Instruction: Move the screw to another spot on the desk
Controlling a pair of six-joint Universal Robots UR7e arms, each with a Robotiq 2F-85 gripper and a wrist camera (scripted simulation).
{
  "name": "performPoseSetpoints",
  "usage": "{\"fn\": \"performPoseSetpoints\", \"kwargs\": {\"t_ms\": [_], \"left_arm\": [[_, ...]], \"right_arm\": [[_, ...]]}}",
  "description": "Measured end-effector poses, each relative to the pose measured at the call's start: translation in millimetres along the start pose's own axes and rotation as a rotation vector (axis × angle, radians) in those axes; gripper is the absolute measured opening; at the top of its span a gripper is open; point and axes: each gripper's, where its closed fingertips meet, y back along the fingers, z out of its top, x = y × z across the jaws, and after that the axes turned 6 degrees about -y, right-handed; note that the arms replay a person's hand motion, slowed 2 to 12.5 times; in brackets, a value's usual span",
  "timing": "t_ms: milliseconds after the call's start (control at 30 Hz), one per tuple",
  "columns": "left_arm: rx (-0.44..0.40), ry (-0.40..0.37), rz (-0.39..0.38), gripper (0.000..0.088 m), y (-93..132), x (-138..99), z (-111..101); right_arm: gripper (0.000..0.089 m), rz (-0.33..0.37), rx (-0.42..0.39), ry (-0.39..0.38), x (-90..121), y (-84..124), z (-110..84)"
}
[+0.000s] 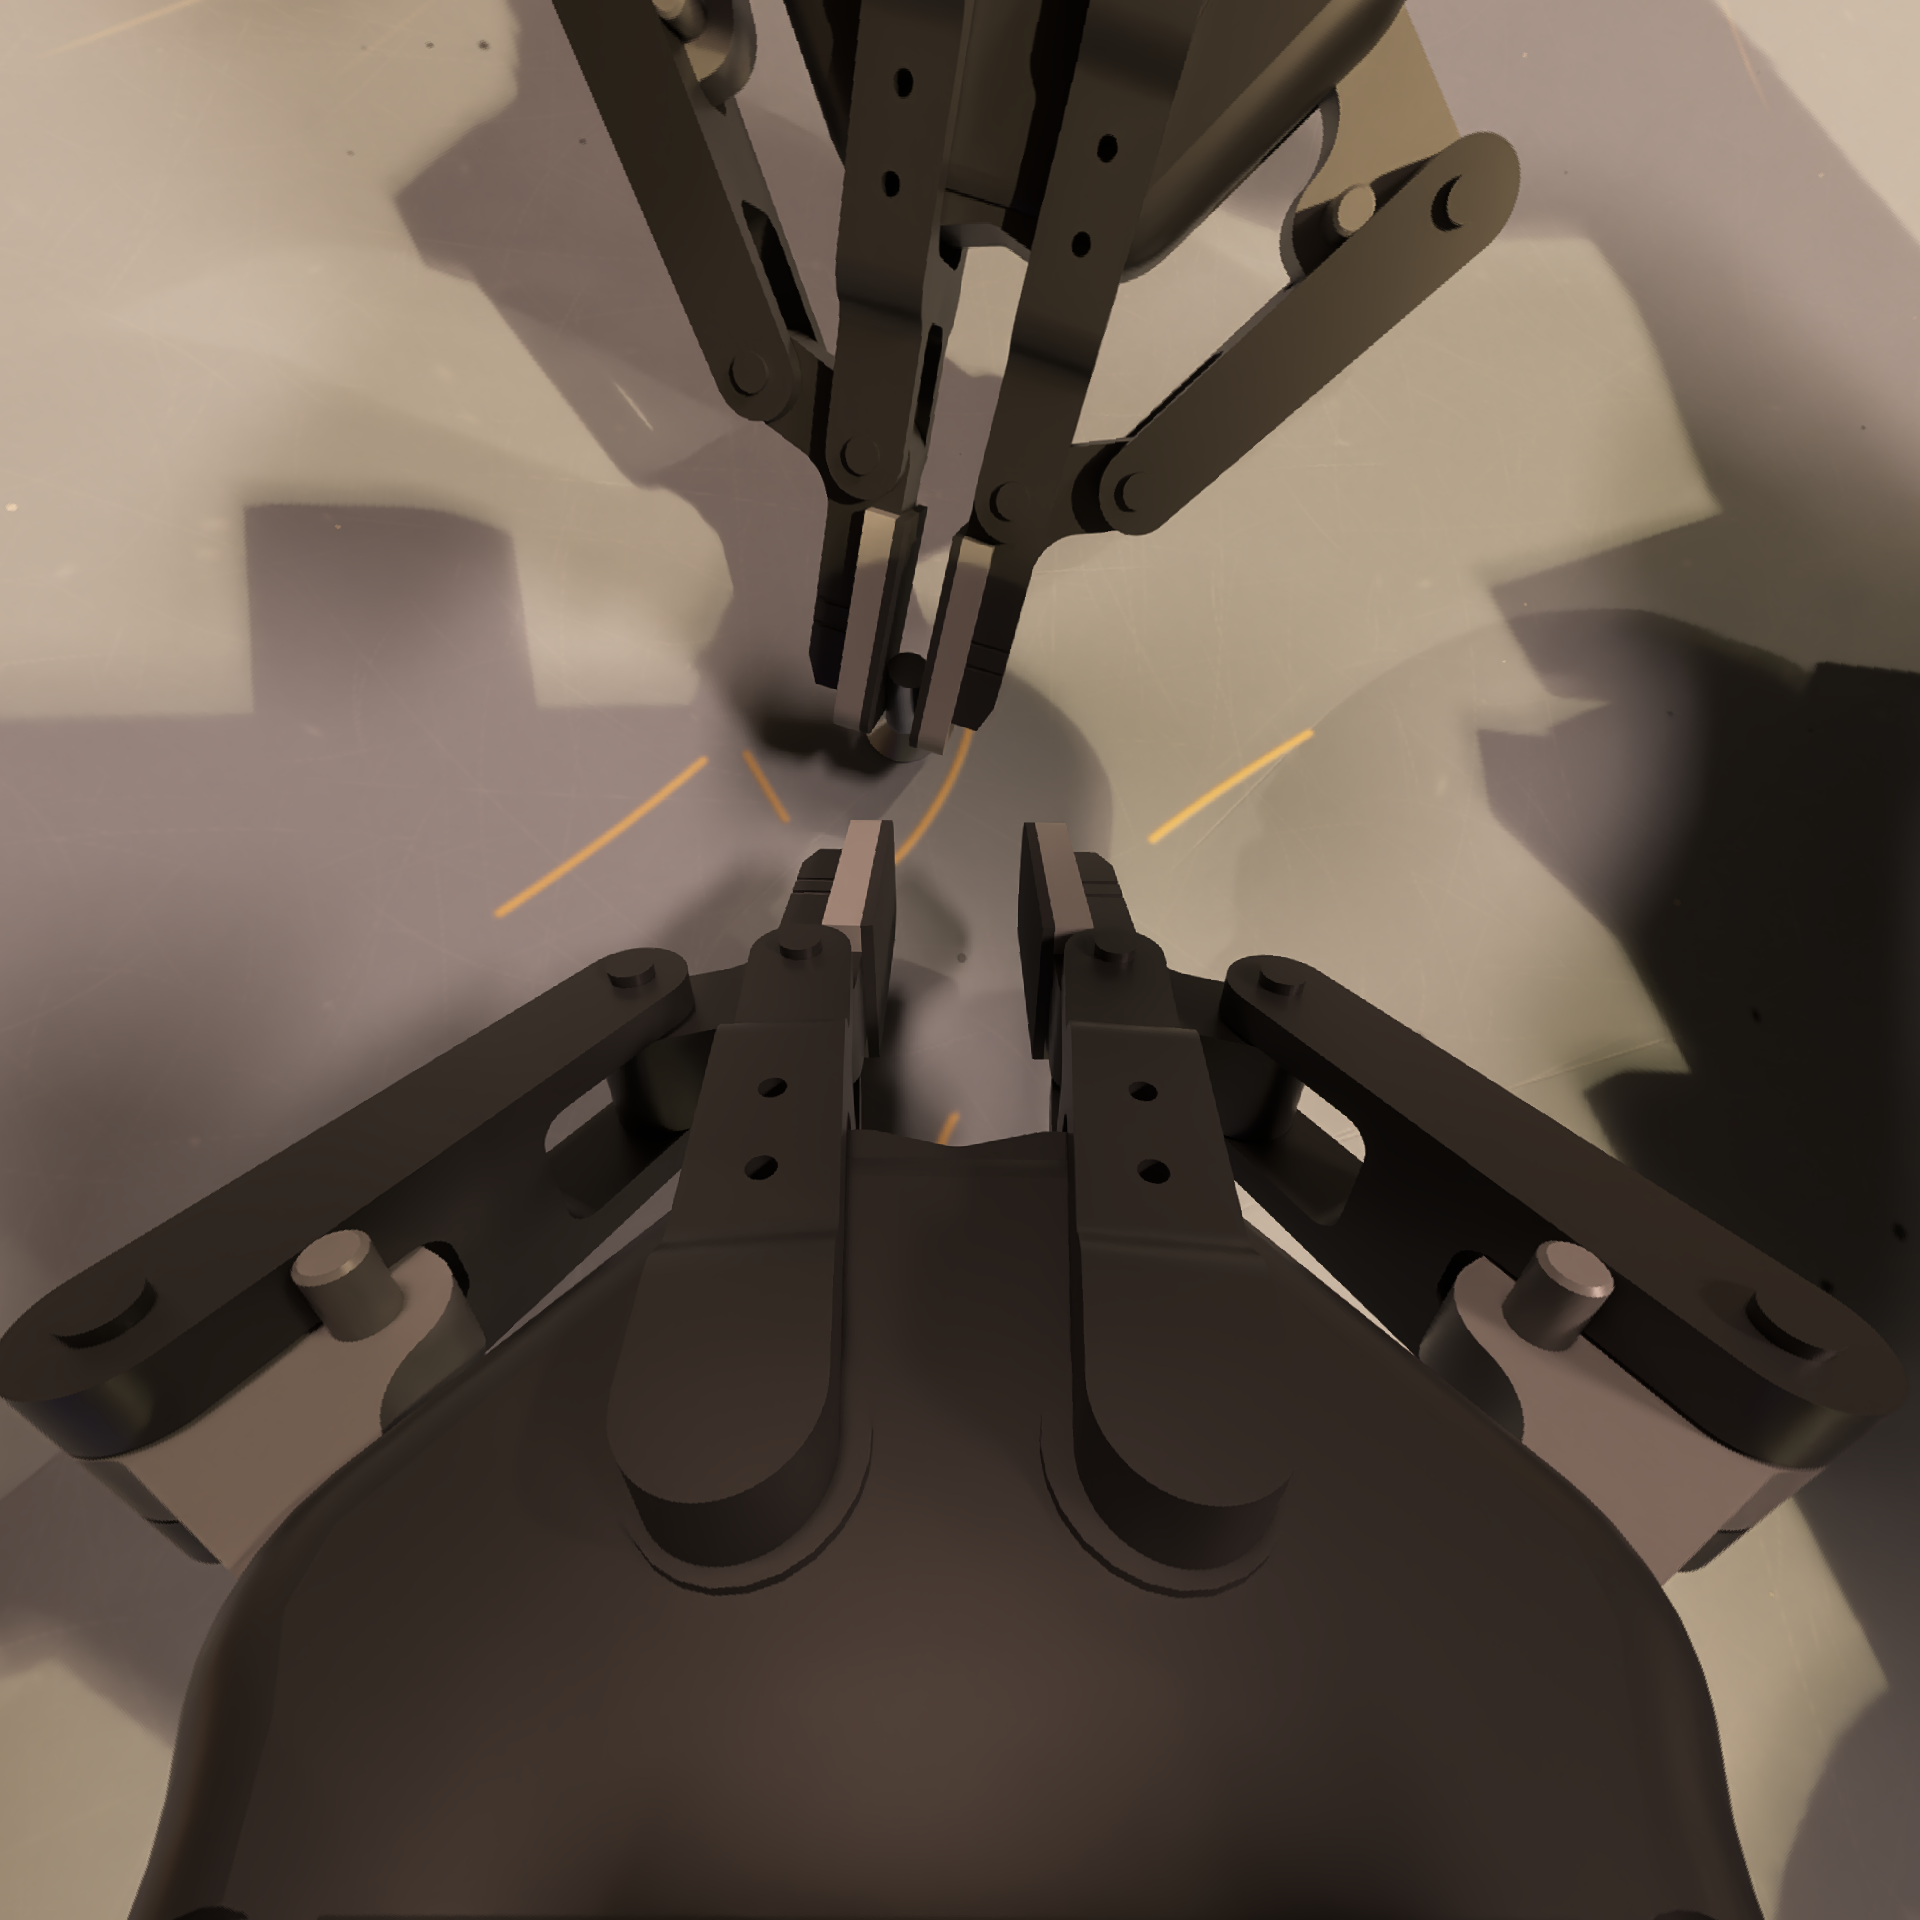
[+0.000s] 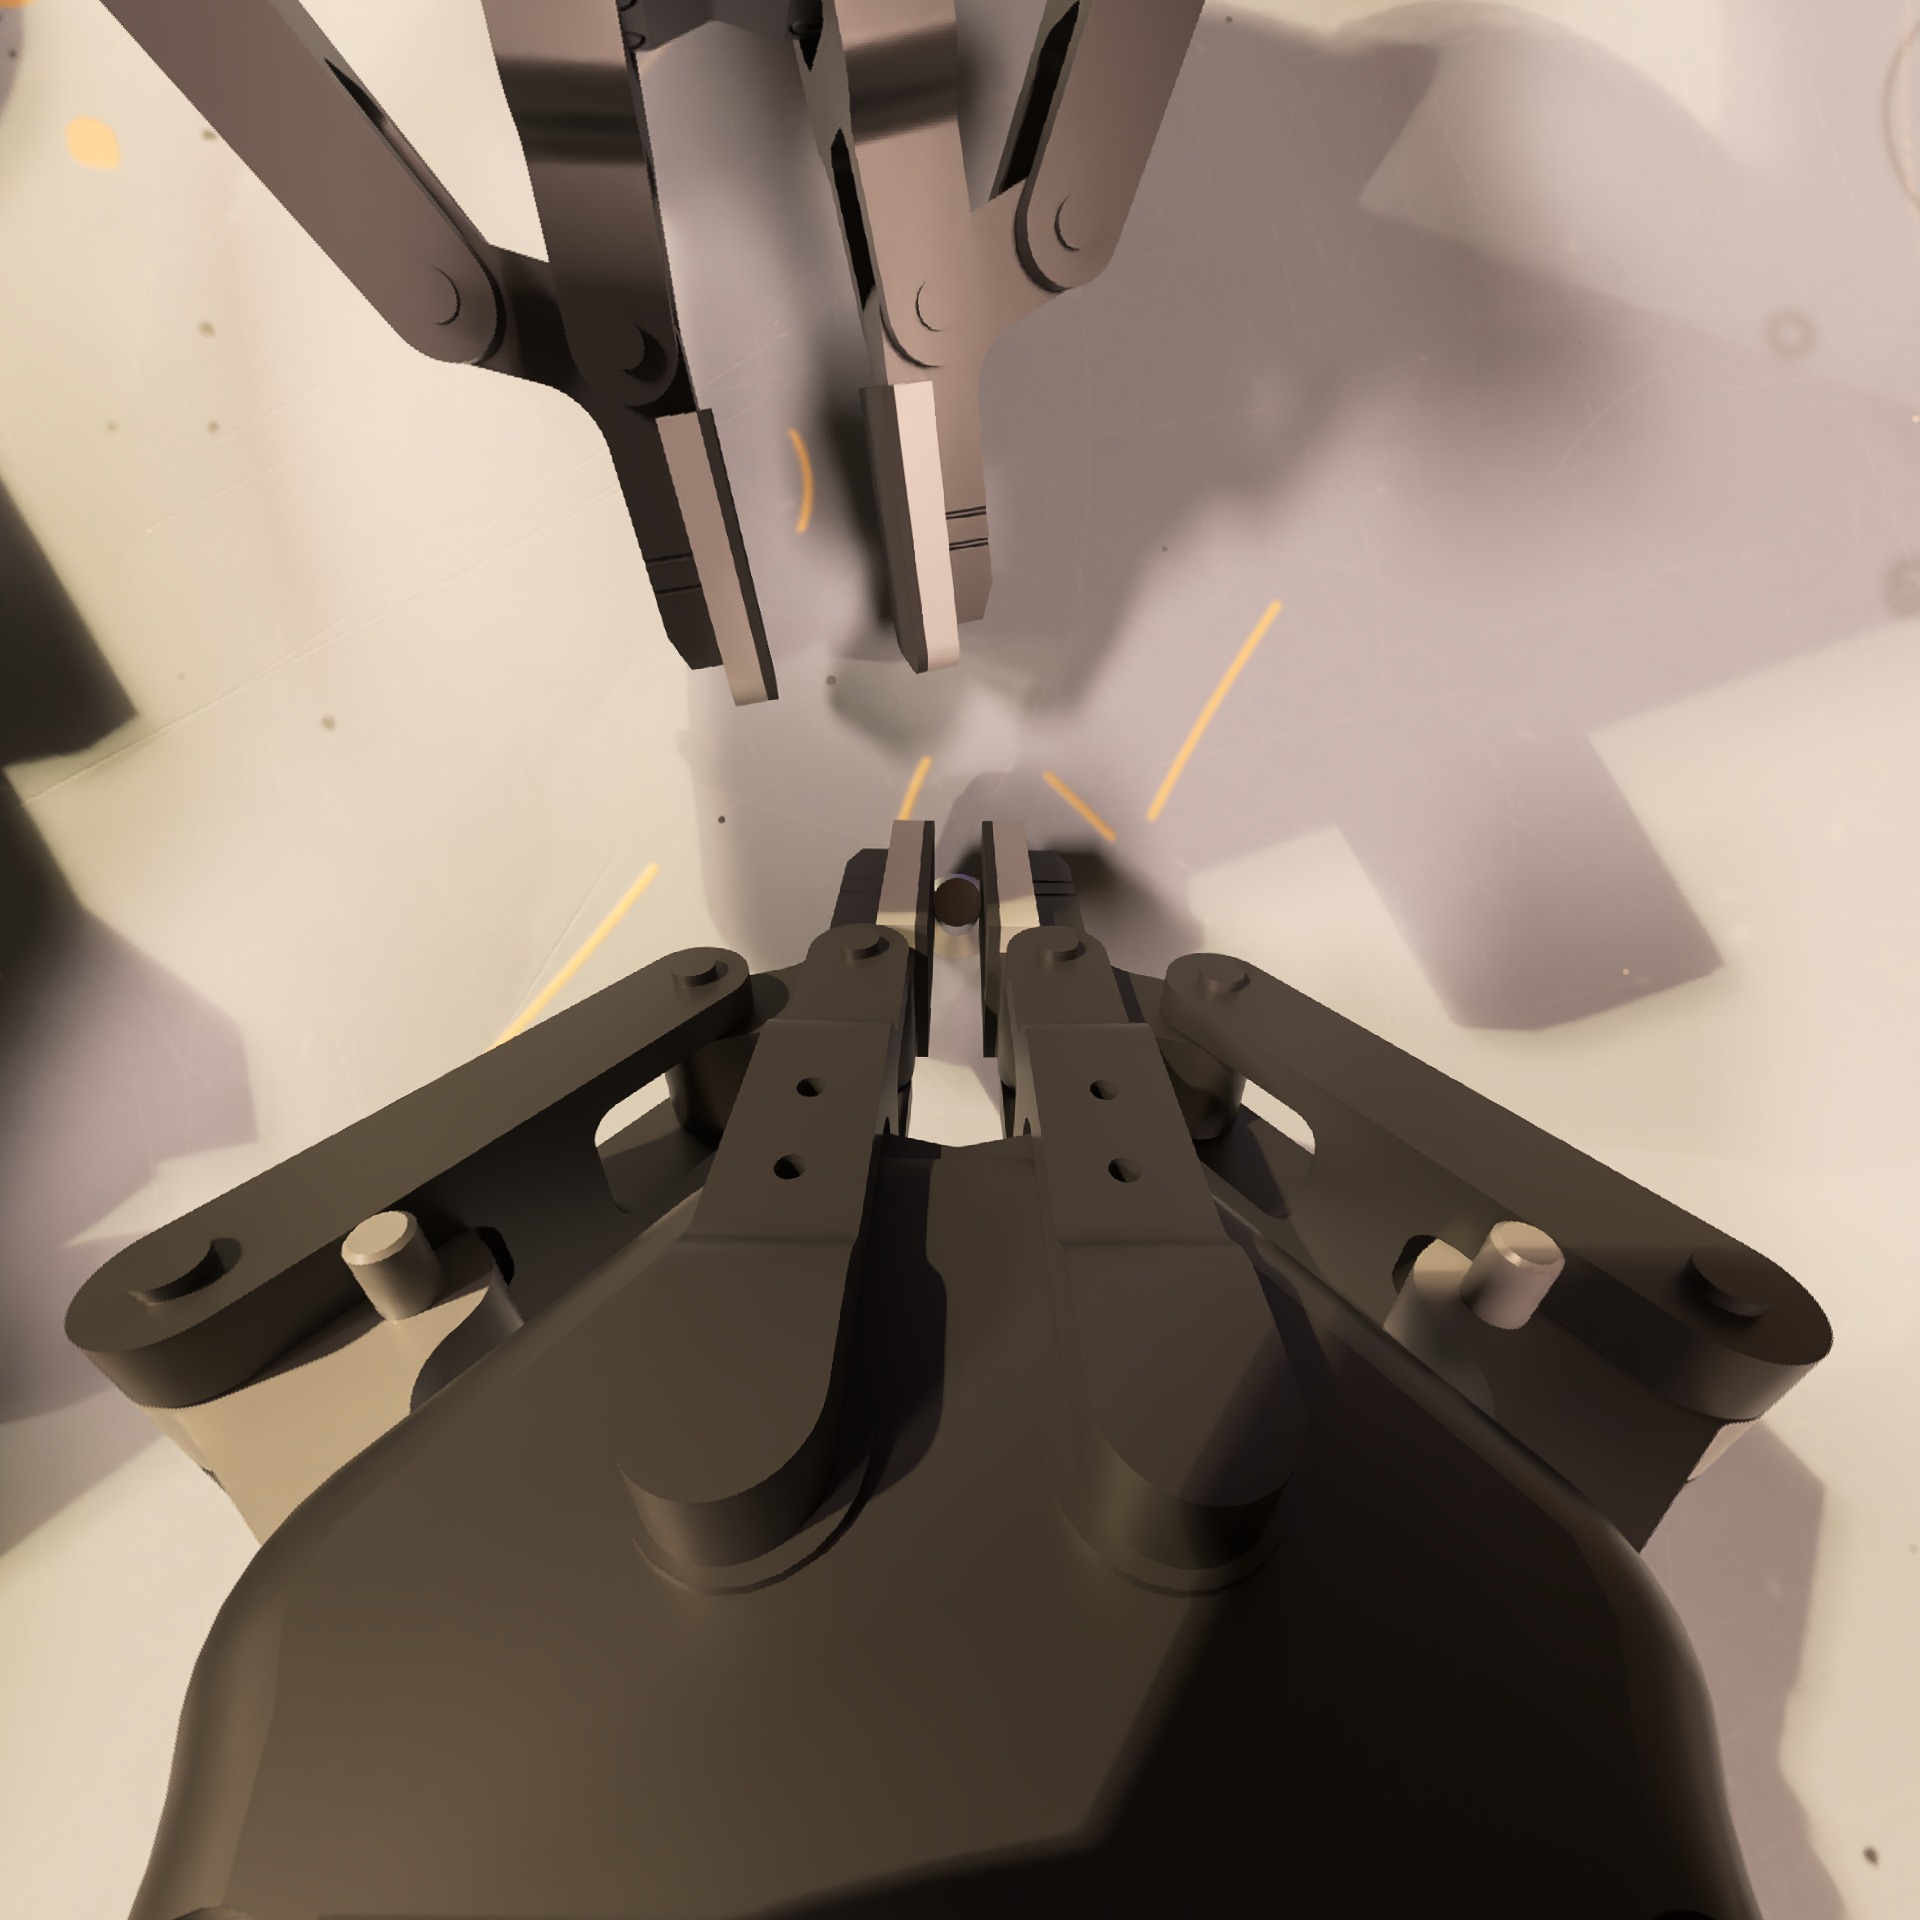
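Note:
The screw is small, dark grey metal, with a round head. My right gripper is shut on it just above the desk, pads pressed against both sides. In the left wrist view the same gripper comes down from the top, with the screw upright between its tips. My left gripper is open and empty, its fingertips a short way in front of the right one, tip to tip. It shows in the right wrist view at the top, jaws apart.
The pale beige desk has thin orange scratch marks around the two grippers and is crossed by dark arm shadows. No other objects show near the grippers.

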Motion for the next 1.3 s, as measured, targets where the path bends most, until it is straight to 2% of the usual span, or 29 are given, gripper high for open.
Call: {"fn": "performPoseSetpoints", "kwargs": {"t_ms": [67, 267, 333, 1300], "left_arm": [[-0.001, 0.000, 0.001, 0.0219, 0.4, 0.2, 0.2], [-0.001, 0.000, 0.003, 0.0219, 1.1, 1.0, 0.1], [-0.001, 0.000, 0.003, 0.0219, 1.1, 1.2, 0.0], [0.003, 0.001, 0.001, 0.0218, 1.9, 0.7, -1.4]], "right_arm": [[0.0087, -0.005, 0.000, 0.003, 0.4, 0.0, 0.1], [0.0234, -0.001, 0.000, -0.002, 1.9, -0.4, 0.0], [0.0257, 0.000, -0.001, -0.003, 2.0, -0.5, 0.2], [0.0254, -0.024, 0.001, 0.020, 3.0, -6.8, 3.8]]}}
